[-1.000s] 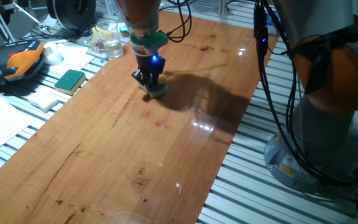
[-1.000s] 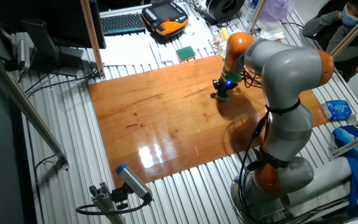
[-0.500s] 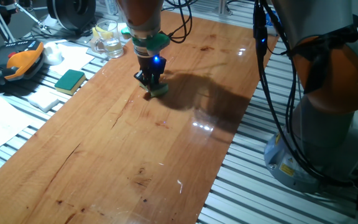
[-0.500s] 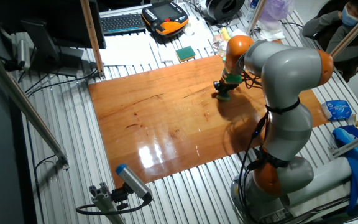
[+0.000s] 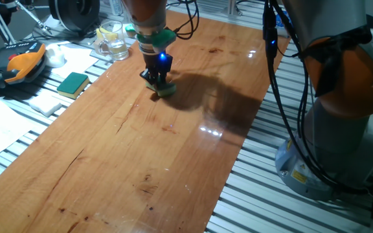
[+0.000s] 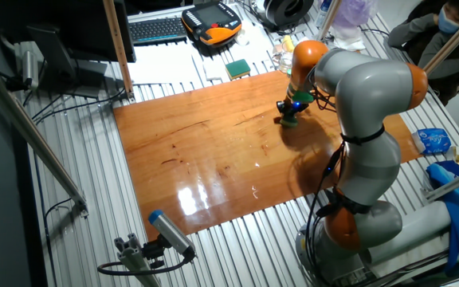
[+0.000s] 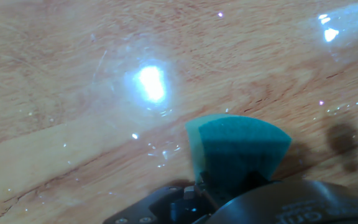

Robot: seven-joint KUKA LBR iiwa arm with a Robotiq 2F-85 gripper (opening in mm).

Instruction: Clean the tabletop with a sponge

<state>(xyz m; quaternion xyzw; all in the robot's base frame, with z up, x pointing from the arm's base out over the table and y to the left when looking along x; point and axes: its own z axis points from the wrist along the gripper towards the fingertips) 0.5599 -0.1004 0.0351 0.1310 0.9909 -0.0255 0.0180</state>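
Wiping: the arm presses the sponge point(image 5: 165, 90) flat against the worktop point(image 5: 173, 149), so the cleaning stroke looks to be under way.
Pincer: the pincer point(image 5: 158, 81) is closed on the sponge, its dark fingers gripping the top while the teal body pokes out below; the hand view shows the sponge point(image 7: 238, 148) fanning out ahead of the pincer, its pale underside edge on the wood.
Sponge position: on the far end of the board, towards the edge nearest the clutter, seen in the other fixed view at point(image 6: 290, 120).
Change: over the last second the pincer and sponge have slid a short way along the board towards its far end, away from the near bare stretch; the contact with the wood has been kept throughout.
Meaning: judged from this, only a small strip near the far end has been covered, and most of the worktop lies untouched towards the near end.
Nearby: a second green sponge point(image 5: 73, 83) lies off the board on the metal frame, and a glass jug point(image 5: 112, 39) stands just beyond the board's far corner, close to the line of travel.
Risk: if the stroke carries on this way, the pincer could reach the edge.
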